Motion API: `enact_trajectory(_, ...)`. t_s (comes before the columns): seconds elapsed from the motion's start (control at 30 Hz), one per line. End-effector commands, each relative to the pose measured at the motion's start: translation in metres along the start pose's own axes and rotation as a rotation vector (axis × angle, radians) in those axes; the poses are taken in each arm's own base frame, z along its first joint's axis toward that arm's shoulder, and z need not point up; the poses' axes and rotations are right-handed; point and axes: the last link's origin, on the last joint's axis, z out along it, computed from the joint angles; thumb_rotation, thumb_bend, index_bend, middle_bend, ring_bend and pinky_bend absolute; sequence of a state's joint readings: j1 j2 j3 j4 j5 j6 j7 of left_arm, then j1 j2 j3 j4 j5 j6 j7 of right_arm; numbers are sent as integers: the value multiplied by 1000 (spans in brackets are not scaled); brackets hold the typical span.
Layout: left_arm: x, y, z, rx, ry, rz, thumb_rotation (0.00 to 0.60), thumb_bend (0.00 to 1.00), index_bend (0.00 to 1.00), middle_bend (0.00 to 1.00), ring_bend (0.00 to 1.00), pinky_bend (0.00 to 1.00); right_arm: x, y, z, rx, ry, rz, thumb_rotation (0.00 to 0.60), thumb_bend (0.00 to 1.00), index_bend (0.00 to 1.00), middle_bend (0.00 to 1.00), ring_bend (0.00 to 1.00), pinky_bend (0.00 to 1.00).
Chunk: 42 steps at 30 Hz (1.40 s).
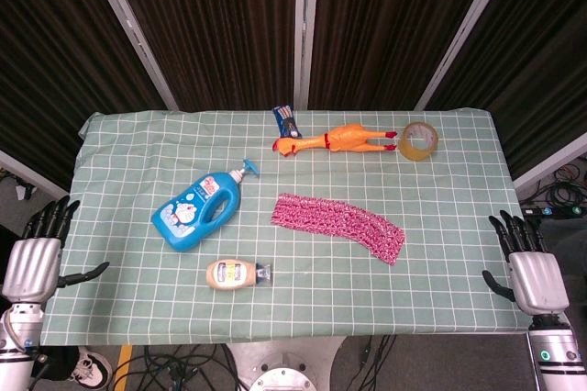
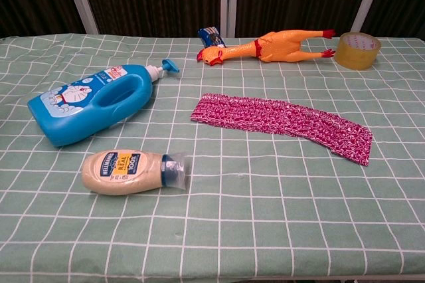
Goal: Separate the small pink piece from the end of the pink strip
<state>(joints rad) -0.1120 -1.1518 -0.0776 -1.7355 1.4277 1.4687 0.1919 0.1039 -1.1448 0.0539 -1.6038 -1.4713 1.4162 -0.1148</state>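
Observation:
The pink strip (image 1: 337,222) (image 2: 279,122) lies flat near the table's middle, running from upper left to lower right. Its right end (image 1: 389,242) (image 2: 350,140) looks like a shorter section set at a slight angle to the rest. My left hand (image 1: 35,255) hangs off the table's left edge, fingers spread, holding nothing. My right hand (image 1: 527,267) is off the right edge, also with fingers apart and empty. Both hands are far from the strip, and neither shows in the chest view.
A blue pump bottle (image 1: 196,208) lies left of the strip, a mayonnaise bottle (image 1: 237,273) in front of it. A rubber chicken (image 1: 337,140), a tape roll (image 1: 418,140) and a small blue packet (image 1: 285,119) sit at the back. A green checked cloth (image 1: 440,299) covers the table.

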Motion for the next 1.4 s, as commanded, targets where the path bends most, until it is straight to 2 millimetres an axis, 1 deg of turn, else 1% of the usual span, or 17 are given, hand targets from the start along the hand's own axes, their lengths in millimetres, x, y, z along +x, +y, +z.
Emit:
enact_trajectory(0.03, 0, 0, -1, -1, -7, 2, 395, 51, 47, 0, 0, 119, -3, 1, 0, -3, -6, 8, 600, 160, 0, 0, 0, 0)
enact_trajectory(0.17, 0, 1, 0, -2, -6, 10, 418, 51, 47, 0, 0, 119, -7, 3, 1, -4, -21, 7, 600, 160, 0, 0, 0, 0)
enact_trajectory(0.33, 2, 7, -2, -22, 4, 15, 419, 52, 47, 0, 0, 119, -4, 1, 2, 15, -10, 8, 600, 160, 0, 0, 0, 0)
enact_trajectory(0.7, 0, 2, -11, 7, 6, 7, 424, 52, 47, 0, 0, 119, -1, -3, -1, 44, 2, -6, 600, 169, 0, 0, 0, 0)
enact_trajectory(0.77, 1, 1, -11, 9, 6, 12, 424, 52, 47, 0, 0, 119, 0, -3, 0, 44, 1, -9, 600, 252, 0, 0, 0, 0)
enact_trajectory(0.8, 1, 0, -11, 9, 8, 14, 424, 53, 47, 0, 0, 119, 0, -3, 0, 45, -2, -14, 600, 323, 0, 0, 0, 0)
enact_trajectory(0.83, 1, 0, -10, 9, 11, 13, 425, 53, 47, 0, 0, 119, -1, -3, 0, 45, -7, -21, 600, 440, 0, 0, 0, 0)
enact_trajectory(0.87, 1, 0, -10, 8, 11, 13, 424, 52, 47, 0, 0, 119, -2, -3, 0, 44, -10, -24, 600, 465, 0, 0, 0, 0)
enact_trajectory(0.9, 1, 0, -10, 7, 10, 13, 424, 53, 47, 0, 0, 119, -3, -4, 1, 42, -14, -28, 600, 627, 0, 0, 0, 0)
enact_trajectory(0.93, 0, 1, -10, 6, 6, 15, 423, 53, 47, 0, 0, 119, -4, -4, 2, 40, -19, -31, 600, 700, 0, 0, 0, 0)
enact_trajectory(1.0, -2, 1, -10, 5, -4, 20, 427, 53, 47, 0, 0, 119, -7, -5, 3, 40, -30, -32, 600, 926, 0, 0, 0, 0)
enact_trajectory(1.03, -4, 1, -10, 4, -9, 22, 429, 53, 47, 0, 0, 119, -9, -6, 3, 41, -39, -35, 600, 978, 0, 0, 0, 0)
enact_trajectory(1.1, -6, 2, -11, 2, -15, 24, 433, 53, 47, 0, 0, 119, -12, -7, 4, 41, -53, -45, 600, 1000, 0, 10, 7, 27)
enact_trajectory(1.13, -7, 1, -11, 1, -17, 24, 437, 53, 47, 0, 0, 119, -13, -8, 5, 43, -63, -56, 600, 1000, 0, 32, 37, 77)
enact_trajectory(1.2, -7, 2, -11, -8, -12, 19, 452, 53, 47, 0, 0, 119, -15, -10, 5, 49, -86, -55, 600, 1000, 0, 204, 275, 369)
enact_trajectory(1.23, -7, 1, -11, -14, -7, 17, 460, 53, 47, 0, 0, 119, -17, -12, 4, 54, -111, -47, 600, 1000, 0, 302, 388, 475)
enact_trajectory(1.4, -5, -1, -12, -26, 2, 15, 472, 54, 47, 0, 0, 119, -26, -15, 5, 58, -164, -83, 600, 1000, 0, 704, 662, 654)
